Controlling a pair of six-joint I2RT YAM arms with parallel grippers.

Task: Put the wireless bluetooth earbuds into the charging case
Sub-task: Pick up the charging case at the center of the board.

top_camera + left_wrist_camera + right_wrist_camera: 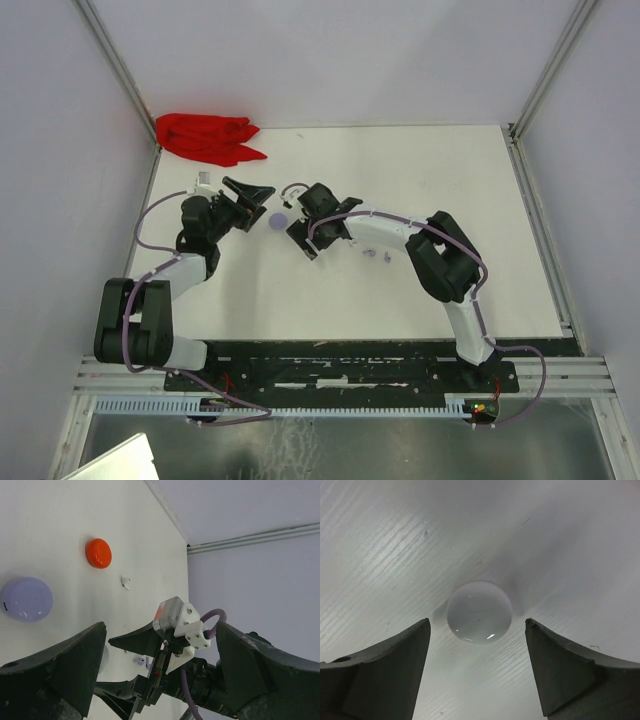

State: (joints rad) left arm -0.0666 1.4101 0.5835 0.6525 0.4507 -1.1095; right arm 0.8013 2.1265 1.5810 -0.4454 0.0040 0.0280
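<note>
- Judging the step in hand: taking hold of the white case [479,612] with the right gripper [477,622]; lid looking shut, no earbud seated yet.
- Right gripper hanging released, fingers [385,670] flanking the case at lower left and lower right of the wrist view, touching neither side.
- Advising: evening up the two gaps first, dropping low to pinch across the widest girth near the table [560,540], closing slowly; a pinch high on the dome probably squirting the case out.
- Left gripper [161,625] likewise standing released, holding nothing, pointing toward the right gripper near centre of the top view; probably waiting to help with the lid.
- Locating the earbuds [377,255]: lying loose on the table right of centre in the top view, just below the right arm.
- Whitish earbud [126,583] lying just lower right of the red case [98,553], upper left of the left wrist view.
- Purple case [26,599] sitting at the left edge of that view, apart from the red one.
- Noting materials:
  - cases: smooth, glossy, round and pebble-like, looking like hard plastic
  - table: matte white with fine streaks
  - fingers: dark, blunt wedges
  - red cloth [205,138]: soft and crumpled, upper left of the top view
- Expecting the earbuds to be fiddly: tiny and apt to flick away under hard fingers.
</note>
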